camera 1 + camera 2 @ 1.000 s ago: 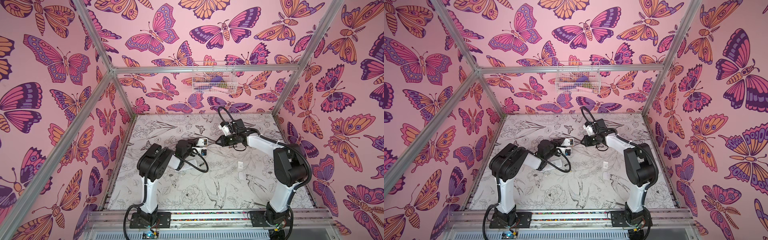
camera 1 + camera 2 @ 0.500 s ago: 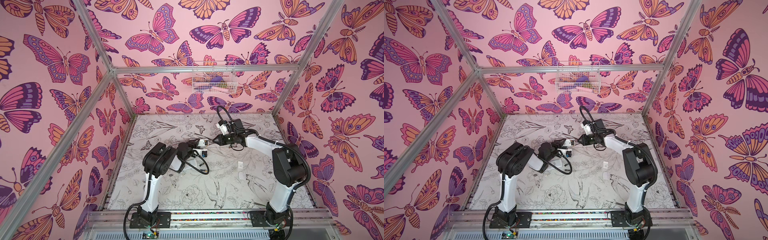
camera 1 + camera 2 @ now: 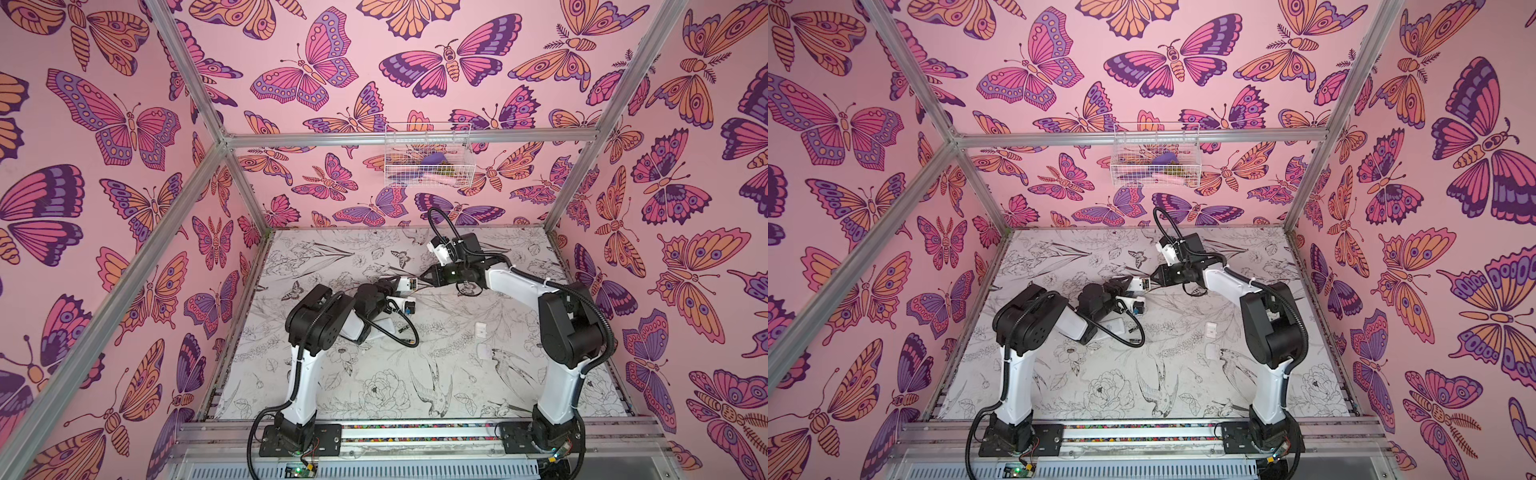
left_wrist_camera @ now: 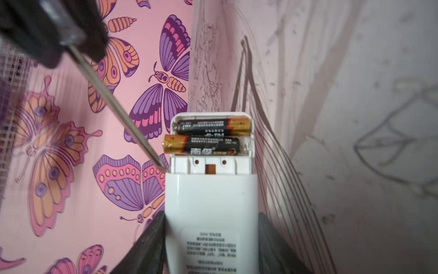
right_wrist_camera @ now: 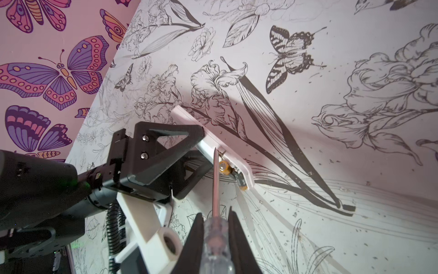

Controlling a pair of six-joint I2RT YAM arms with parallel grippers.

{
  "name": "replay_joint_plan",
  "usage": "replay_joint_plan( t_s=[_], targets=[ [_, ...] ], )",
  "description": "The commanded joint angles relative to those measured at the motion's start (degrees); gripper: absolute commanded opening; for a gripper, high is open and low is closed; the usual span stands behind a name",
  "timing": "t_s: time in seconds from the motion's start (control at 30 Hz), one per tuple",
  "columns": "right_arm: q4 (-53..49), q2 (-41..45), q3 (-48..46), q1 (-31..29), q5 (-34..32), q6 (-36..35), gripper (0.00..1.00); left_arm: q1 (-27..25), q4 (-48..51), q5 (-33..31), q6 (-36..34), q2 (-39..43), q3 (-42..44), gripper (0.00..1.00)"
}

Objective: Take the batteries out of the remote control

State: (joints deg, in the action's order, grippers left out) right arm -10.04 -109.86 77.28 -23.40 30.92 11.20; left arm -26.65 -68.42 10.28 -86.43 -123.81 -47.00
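Batteries [image 4: 208,148] lie side by side in the remote control's [image 4: 211,201] open bay. The left gripper [image 4: 211,225] clamps the remote's body. The right gripper [image 5: 214,227] pinches a clear-handled screwdriver [image 5: 216,185], its tip seemingly touching the remote's edge beside one battery's jutting gold end. Two white pieces [image 3: 481,331] lie well apart from the remote.

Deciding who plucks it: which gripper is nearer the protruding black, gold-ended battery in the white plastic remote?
Left. The left gripper clamps the white remote close beside the black, gold-ended battery; the right gripper holds a clear-handled screwdriver with only its tip reaching the remote.
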Motion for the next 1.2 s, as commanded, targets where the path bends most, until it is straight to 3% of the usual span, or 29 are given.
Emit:
replay_joint_plan(
  t_s=[0.0,0.3,0.43,0.57,0.83,1.0,1.1,1.17],
  targets=[
    [-2.4,1.5,-2.2,-0.4,0.2,-1.4,0.00,-0.1,-1.4,-0.9,-16.9,-0.6,-1.4,0.00],
    [-2.4,3.1,-3.7,-0.1,-0.7,-0.7,0.00,0.1,0.5,-1.7,-16.1,0.0,-2.7,0.00],
    [1.1,6.5,-4.9,1.2,0.6,1.3,0.00,0.2,2.1,-4.5,-13.0,1.1,-4.5,0.00],
    [2.8,9.9,-6.5,3.0,0.3,3.2,0.00,0.7,10.7,-8.8,-7.1,3.6,-9.0,0.00],
    [1.9,13.7,-9.1,3.3,-3.2,3.4,0.00,0.3,42.5,-18.3,12.7,13.3,-18.5,0.00],
    [2.8,14.9,-10.8,3.4,-4.4,5.2,0.00,0.3,71.8,-19.6,36.7,17.4,-26.9,0.00],
    [2.1,14.7,-11.0,3.2,-4.7,6.0,0.00,0.2,85.4,-19.1,50.2,16.9,-32.4,0.00],
    [1.5,14.3,-11.1,2.7,-4.7,6.0,0.00,0.3,91.7,-17.2,55.5,16.3,-34.6,0.00]
  ],
)
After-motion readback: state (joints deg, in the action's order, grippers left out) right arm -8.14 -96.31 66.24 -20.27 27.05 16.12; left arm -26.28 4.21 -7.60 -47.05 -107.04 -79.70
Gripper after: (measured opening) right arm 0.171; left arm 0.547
